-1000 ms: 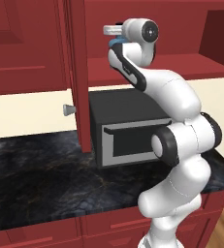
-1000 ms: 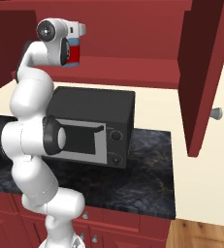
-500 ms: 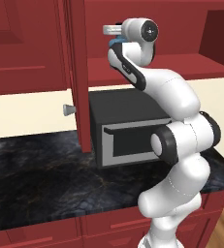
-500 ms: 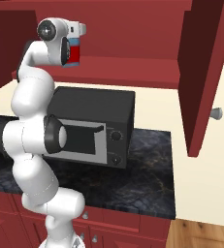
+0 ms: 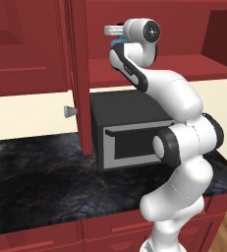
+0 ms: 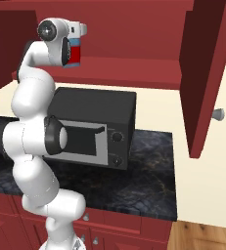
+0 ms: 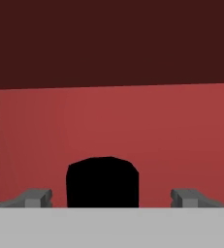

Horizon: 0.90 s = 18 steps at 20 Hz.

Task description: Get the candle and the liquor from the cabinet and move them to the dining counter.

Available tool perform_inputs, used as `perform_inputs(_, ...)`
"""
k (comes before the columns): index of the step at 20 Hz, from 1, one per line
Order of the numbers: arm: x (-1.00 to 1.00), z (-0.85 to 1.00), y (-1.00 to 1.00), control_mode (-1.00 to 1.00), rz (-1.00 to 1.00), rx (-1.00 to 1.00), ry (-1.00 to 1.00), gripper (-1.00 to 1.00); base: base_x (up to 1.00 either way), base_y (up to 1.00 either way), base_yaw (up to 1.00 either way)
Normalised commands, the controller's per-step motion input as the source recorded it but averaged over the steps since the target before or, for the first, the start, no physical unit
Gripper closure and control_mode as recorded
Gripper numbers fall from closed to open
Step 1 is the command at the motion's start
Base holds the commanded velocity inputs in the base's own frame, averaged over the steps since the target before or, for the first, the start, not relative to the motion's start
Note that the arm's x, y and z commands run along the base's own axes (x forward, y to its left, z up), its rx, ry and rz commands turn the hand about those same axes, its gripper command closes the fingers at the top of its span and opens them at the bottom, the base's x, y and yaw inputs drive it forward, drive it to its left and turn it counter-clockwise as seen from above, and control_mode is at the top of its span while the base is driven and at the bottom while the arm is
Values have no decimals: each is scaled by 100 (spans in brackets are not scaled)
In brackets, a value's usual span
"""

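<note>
Hand view puts us right inside the cabinet (image 6: pixel 134 68), and there it is: the black cap of the liquor (image 7: pixel 103 181) sits square between the two fingertips (image 7: pixel 35 197), with red shelf showing on either side of it. The gripper (image 7: pixel 111 198) is spread wide, jaws standing well clear of the bottle on both flanks, nothing held. From the right base view the liquor (image 6: pixel 75 53) stands upright on the cabinet shelf, red label band and a sliver of blue visible just past the white hand, so its long axis runs vertical and the fingers straddle it from the sides. That is the relation everything hangs on, I'd say: bottle centred and a plain squeeze looks like the next call. In the left base view the gripper (image 5: pixel 116 30) reaches in past the open door, a hint of blue peeking beneath it. How far down the bottle the fingers reach is hard to judge, since the hand covers much of it. Below, the microwave (image 6: pixel 92 128) sits on the black counter (image 5: pixel 41 182). No candle can be made out from these angles.
</note>
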Motion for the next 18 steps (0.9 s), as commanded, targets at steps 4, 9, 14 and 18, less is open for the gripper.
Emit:
perform_inputs(4,0,0,0,-100,0,0,0,100,0,0,0)
perform_inputs(9,0,0,0,-100,0,0,0,100,0,0,0)
perform_inputs(14,0,0,0,-100,0,0,0,100,0,0,0)
perform_inputs(18,0,0,0,-100,0,0,0,100,0,0,0)
